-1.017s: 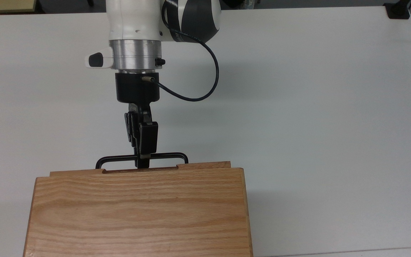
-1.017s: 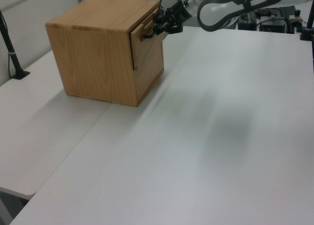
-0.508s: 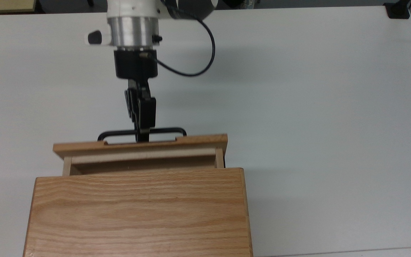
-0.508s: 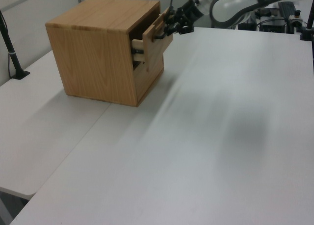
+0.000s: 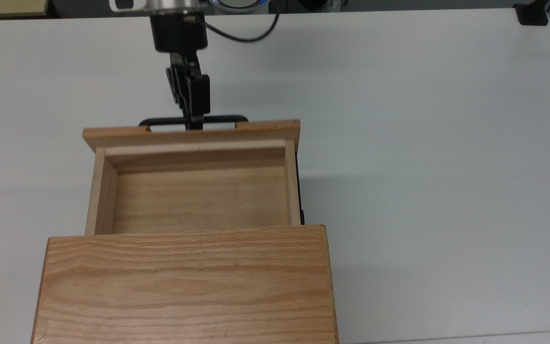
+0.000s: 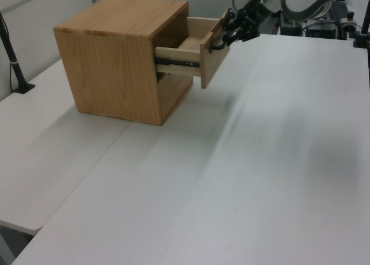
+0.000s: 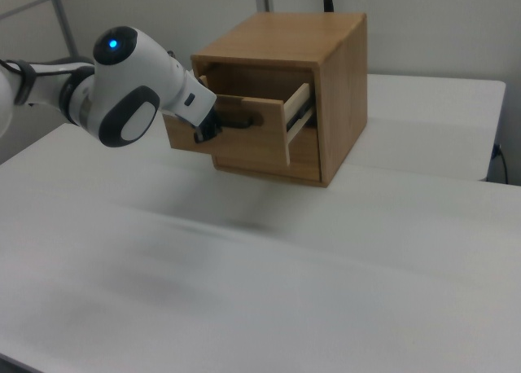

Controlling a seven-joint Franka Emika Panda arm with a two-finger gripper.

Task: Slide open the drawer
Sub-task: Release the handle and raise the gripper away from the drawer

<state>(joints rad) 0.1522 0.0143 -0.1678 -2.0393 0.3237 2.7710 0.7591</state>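
The light wooden shallow drawer (image 5: 194, 191) with its oak front panel now stands much farther out of the oak-grained cabinet (image 5: 184, 286) than a second ago, its bare floor exposed, reaching toward the far edge of the white surface (image 5: 423, 143). The black pincer (image 5: 195, 122) pinches the thin black bar handle (image 5: 222, 117). The task looks nearly complete. One drawer, one cabinet, one handle, one pincer.
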